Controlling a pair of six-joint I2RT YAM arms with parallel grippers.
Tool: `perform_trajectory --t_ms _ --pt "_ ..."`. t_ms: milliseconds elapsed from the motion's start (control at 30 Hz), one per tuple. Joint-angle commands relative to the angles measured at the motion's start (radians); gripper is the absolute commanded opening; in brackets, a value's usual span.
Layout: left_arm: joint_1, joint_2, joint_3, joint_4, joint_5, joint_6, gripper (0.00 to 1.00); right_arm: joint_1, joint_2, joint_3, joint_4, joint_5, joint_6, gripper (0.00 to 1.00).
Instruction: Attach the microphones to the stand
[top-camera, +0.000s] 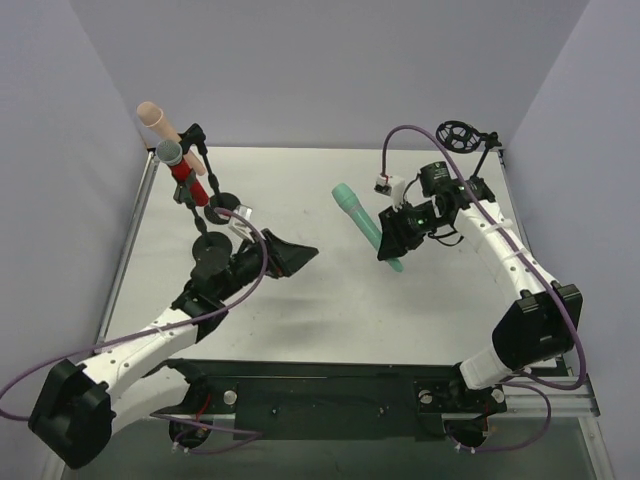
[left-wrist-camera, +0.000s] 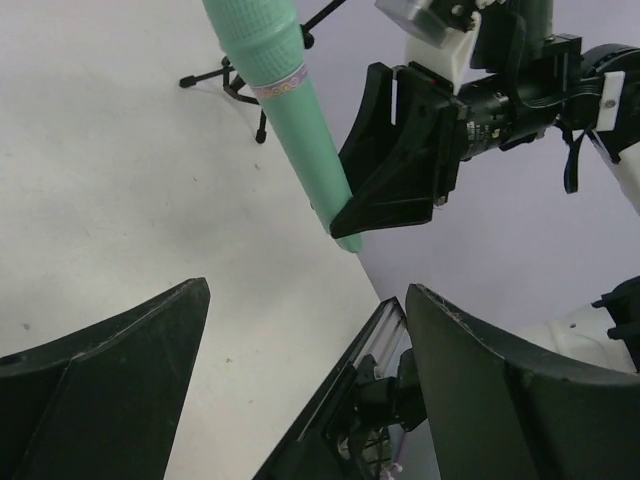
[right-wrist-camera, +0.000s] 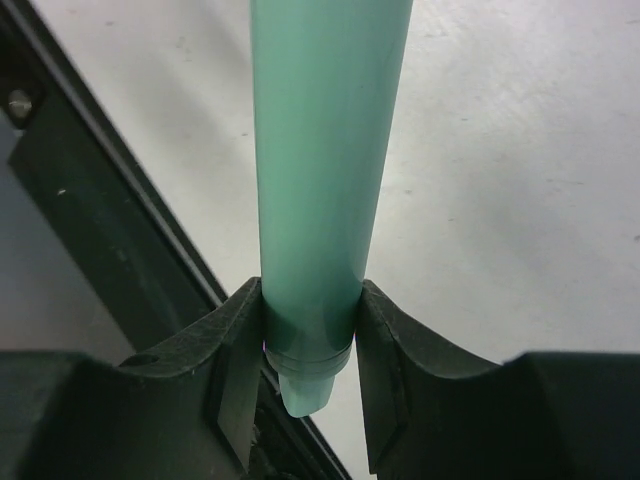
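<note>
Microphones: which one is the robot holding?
The teal-green microphone, clamped in the right gripper; the pink microphone and red microphone sit on separate stands.

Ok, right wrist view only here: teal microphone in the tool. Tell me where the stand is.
Observer: Two stands are at the far left corner, well left of the right tool holding the teal microphone.
Operator: Report their load.
Observer: The pink microphone and the red microphone are already on them, one on each, both tilted.
Operator: Now the far right corner.
Observer: A third stand there, its round holder empty.
</note>
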Motion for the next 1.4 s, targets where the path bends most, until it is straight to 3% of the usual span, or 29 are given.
perform_trajectory --t_ms 0,100,200,433,600,800,933,1133,1267,1367 --pt "-0.145 0.139 0.078 0.143 -0.313 -0.121 0.91 -0.029 -0.026 -0.030 -0.133 -0.266 -0.073 0.00" --pt "-0.187 0.253 0.127 0.192 -0.333 -0.170 0.91 -0.024 -0.082 -0.065 -0.136 -0.305 -0.111 0.00" --pt "-0.208 0.373 0.150 0.302 -0.334 -0.212 0.84 -0.024 -0.116 -0.088 -0.137 -0.335 -0.136 0.00" --pt "-0.251 0.523 0.213 0.461 -0.371 -0.249 0.77 -0.022 -0.155 -0.132 -0.137 -0.373 -0.177 0.00" --pt "-0.270 0.557 0.218 0.536 -0.342 -0.259 0.73 -0.032 -0.144 -0.126 -0.136 -0.385 -0.177 0.00" --pt "-0.270 0.513 0.109 0.596 -0.325 -0.261 0.72 -0.125 -0.144 -0.100 -0.134 -0.444 -0.162 0.00" --pt "-0.271 0.479 0.027 0.753 -0.285 -0.241 0.73 -0.159 -0.162 -0.120 -0.122 -0.419 -0.167 0.00" --pt "-0.271 0.536 0.125 0.764 -0.209 -0.230 0.76 -0.113 -0.167 -0.165 -0.061 -0.388 -0.121 0.00" --pt "-0.279 0.617 0.187 0.797 -0.210 -0.250 0.76 -0.085 -0.165 -0.168 -0.062 -0.385 -0.130 0.00" --pt "-0.290 0.638 0.224 0.731 -0.236 -0.249 0.76 -0.073 -0.167 -0.175 -0.064 -0.382 -0.139 0.00"
